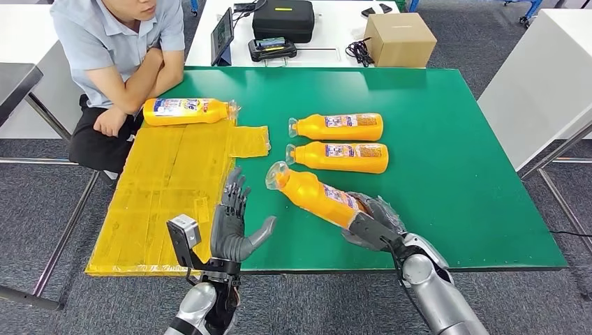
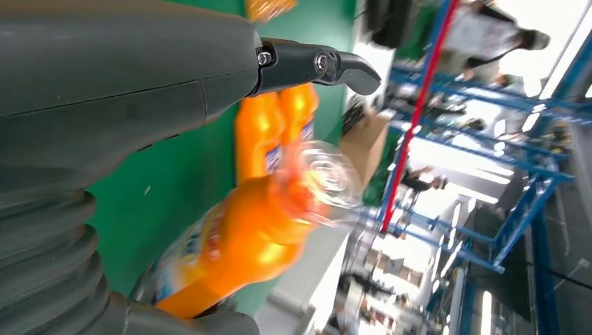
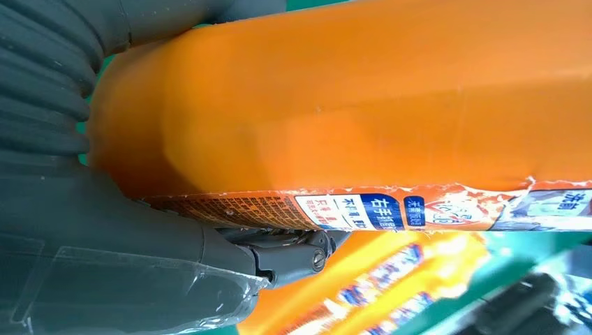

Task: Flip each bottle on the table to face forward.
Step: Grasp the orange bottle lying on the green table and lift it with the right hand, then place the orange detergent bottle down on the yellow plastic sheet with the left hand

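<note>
My right hand (image 1: 372, 222) grips the base of a smooth orange plastic bottle (image 1: 315, 196), neck angled toward my open left hand (image 1: 234, 222); it looks light, rigid and slippery, so I'd grip mid-body.

Person (image 1: 115, 49) seated beside green table (image 1: 447, 174); cardboard box (image 1: 400, 39), black case (image 1: 283, 19) (white table behind).

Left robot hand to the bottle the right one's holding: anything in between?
Nothing visible. The left robot hand is open over the table edge, and only bare green table lies between it and the cap end of the held bottle, which the right robot hand grips at its base.
</note>
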`<act>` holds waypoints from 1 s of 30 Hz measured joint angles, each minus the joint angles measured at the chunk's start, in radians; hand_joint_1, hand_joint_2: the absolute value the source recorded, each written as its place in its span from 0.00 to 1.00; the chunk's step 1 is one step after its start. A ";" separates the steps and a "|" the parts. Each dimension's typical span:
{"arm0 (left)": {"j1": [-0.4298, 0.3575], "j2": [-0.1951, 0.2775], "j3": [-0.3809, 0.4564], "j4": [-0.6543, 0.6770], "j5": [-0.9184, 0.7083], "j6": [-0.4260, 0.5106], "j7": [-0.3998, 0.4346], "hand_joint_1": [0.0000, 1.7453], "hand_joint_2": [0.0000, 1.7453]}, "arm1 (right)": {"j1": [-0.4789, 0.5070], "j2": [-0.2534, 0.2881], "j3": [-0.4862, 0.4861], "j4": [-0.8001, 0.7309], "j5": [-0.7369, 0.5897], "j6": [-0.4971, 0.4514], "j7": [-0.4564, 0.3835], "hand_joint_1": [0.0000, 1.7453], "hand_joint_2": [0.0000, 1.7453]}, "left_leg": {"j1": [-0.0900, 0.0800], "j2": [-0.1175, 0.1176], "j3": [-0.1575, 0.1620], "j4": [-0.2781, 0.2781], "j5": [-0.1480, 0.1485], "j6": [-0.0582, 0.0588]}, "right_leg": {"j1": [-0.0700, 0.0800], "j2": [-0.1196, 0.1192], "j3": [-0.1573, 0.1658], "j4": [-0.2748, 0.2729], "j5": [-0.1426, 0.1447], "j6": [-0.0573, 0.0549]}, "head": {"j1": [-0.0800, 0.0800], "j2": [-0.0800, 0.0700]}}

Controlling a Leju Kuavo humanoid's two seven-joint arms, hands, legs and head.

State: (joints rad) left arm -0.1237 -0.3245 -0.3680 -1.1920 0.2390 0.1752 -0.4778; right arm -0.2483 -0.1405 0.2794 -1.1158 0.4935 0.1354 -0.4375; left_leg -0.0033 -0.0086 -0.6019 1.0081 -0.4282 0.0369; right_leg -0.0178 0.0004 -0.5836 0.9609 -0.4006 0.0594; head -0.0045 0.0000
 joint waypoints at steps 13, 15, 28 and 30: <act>-0.024 -0.005 0.021 0.118 0.033 -0.136 0.025 0.00 1.00 | -0.013 0.122 0.044 -0.090 -0.018 0.000 -0.033 1.00 1.00 | 0.001 0.000 -0.002 0.000 0.000 0.000 | 0.001 0.000 -0.002 0.000 0.000 0.000 | 0.000 0.000; -0.026 -0.005 0.022 0.127 0.033 -0.137 0.025 0.00 1.00 | -0.014 0.132 0.052 -0.090 -0.019 0.000 -0.033 1.00 1.00 | 0.001 0.000 -0.002 0.000 0.000 0.000 | 0.001 0.000 -0.002 0.000 0.000 0.000 | 0.000 0.000; -0.054 -0.008 0.020 0.192 0.044 -0.171 -0.017 0.00 1.00 | -0.030 0.166 0.090 -0.075 -0.038 0.021 -0.055 1.00 1.00 | 0.001 0.000 -0.002 0.000 0.000 0.000 | 0.001 0.000 -0.003 0.000 0.000 0.000 | 0.000 0.000; -0.064 -0.009 0.020 0.197 0.050 -0.170 -0.050 0.00 1.00 | -0.042 0.173 0.109 -0.050 -0.042 0.034 -0.061 1.00 1.00 | 0.002 0.001 -0.002 0.000 0.000 0.000 | 0.001 0.000 -0.003 0.001 0.000 0.000 | 0.000 0.000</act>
State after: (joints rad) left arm -0.1877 -0.3340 -0.3485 -0.9947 0.2888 0.0056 -0.5276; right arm -0.2899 0.0330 0.3880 -1.1658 0.4512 0.1698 -0.4989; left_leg -0.0017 -0.0080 -0.6041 1.0081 -0.4279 0.0366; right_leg -0.0168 0.0005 -0.5868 0.9616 -0.4007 0.0590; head -0.0046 0.0000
